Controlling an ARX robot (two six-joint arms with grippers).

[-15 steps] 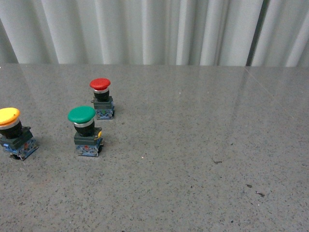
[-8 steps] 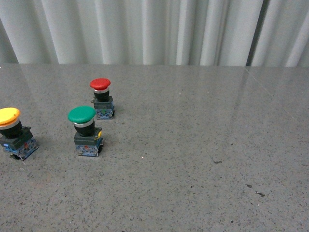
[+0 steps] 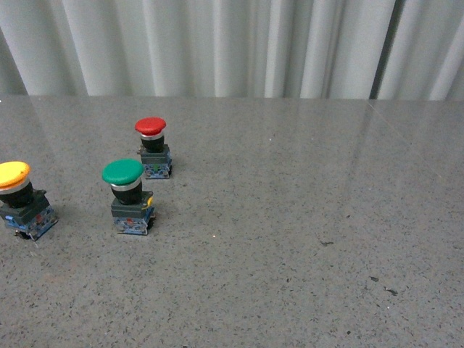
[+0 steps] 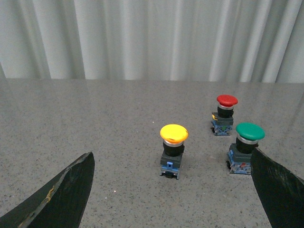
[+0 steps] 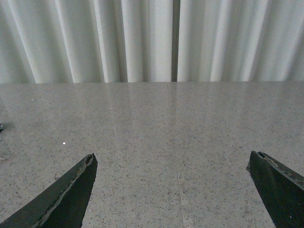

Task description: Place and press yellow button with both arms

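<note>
Where we find the target: yellow mushroom-capped plastic push-button (image 3: 20,197), upright, far left in front view.
Bearing: dead ahead of left gripper (image 4: 172,153), apart; nearer it than right gripper (image 5: 172,155), we judge.
Jaws: both pairs spread, empty.

left gripper (image 4: 171,153), right gripper (image 5: 172,155): jaws apart (wide)

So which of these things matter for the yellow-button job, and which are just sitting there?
Part of the job:
- yellow button
- left hand, open
- right hand, open

Just lying about:
- green button
- red button
</note>
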